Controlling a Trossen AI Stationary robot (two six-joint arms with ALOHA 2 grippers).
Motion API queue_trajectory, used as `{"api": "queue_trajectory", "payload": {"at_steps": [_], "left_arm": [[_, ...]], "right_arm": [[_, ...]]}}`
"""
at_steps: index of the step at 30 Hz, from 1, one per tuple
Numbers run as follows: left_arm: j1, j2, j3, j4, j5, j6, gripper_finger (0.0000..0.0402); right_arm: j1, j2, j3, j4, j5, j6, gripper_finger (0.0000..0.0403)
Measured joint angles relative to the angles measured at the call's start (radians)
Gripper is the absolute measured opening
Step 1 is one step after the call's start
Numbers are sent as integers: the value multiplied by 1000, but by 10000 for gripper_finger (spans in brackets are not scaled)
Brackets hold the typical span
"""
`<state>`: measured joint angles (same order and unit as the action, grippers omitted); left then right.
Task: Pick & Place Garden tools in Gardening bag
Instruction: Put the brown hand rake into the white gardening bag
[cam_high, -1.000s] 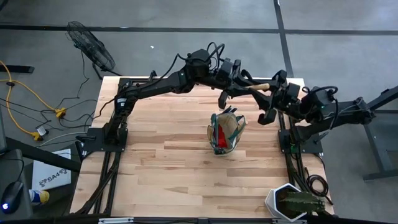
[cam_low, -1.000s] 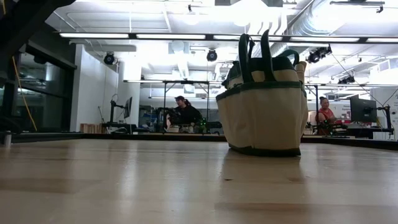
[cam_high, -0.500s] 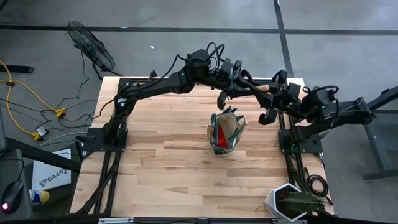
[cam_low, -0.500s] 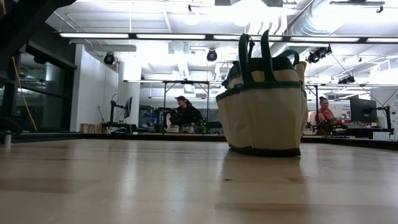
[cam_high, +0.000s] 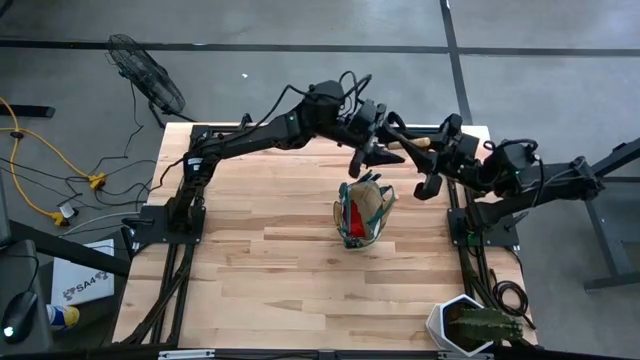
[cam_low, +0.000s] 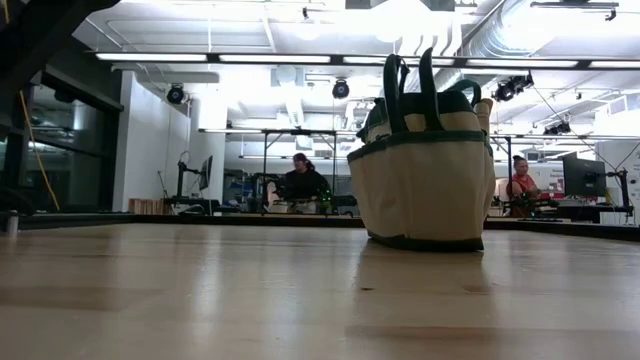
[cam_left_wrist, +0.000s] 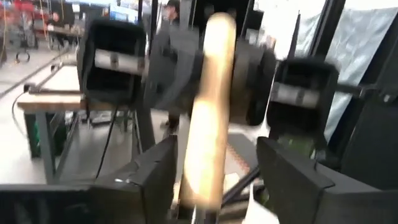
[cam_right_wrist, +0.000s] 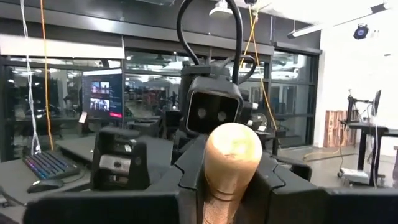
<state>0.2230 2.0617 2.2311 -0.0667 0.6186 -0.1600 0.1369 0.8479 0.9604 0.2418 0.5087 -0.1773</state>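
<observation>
A: Where do we find the tan canvas gardening bag with dark green trim (cam_high: 363, 213)?

B: Upright near the middle of the pale wooden table (cam_high: 260, 260), red fabric showing inside.

A: And the grippers?

B: Both meet above the table's far edge. We see the right gripper (cam_right_wrist: 231, 186) clamped on a rounded wooden tool handle (cam_right_wrist: 233, 155); the left gripper (cam_left_wrist: 214, 180) stands parted, fingers either side of that handle without gripping.

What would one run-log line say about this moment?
stage: handover above gardening bag | right hand: shut on wooden-handled tool | left hand: open around handle | table: bag upright
</observation>
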Motion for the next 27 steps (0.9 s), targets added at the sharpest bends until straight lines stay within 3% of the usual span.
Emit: {"api": "queue_trajectory", "payload": {"at_steps": [11, 14, 21, 27], "left_arm": [[70, -64, 36, -423, -29, 84, 231], [74, -87, 44, -432, -63, 104, 231], [58, -105, 43, -435, -112, 194, 232], [37, -107, 43, -463, -140, 290, 232]], "right_arm": [[-1, -11, 0, -188, 22, 138, 53], [-13, -6, 1, -235, 5, 185, 53], [-109, 45, 11, -307, -176, 297, 53], [-175, 153, 111, -398, -316, 311, 53]]}}
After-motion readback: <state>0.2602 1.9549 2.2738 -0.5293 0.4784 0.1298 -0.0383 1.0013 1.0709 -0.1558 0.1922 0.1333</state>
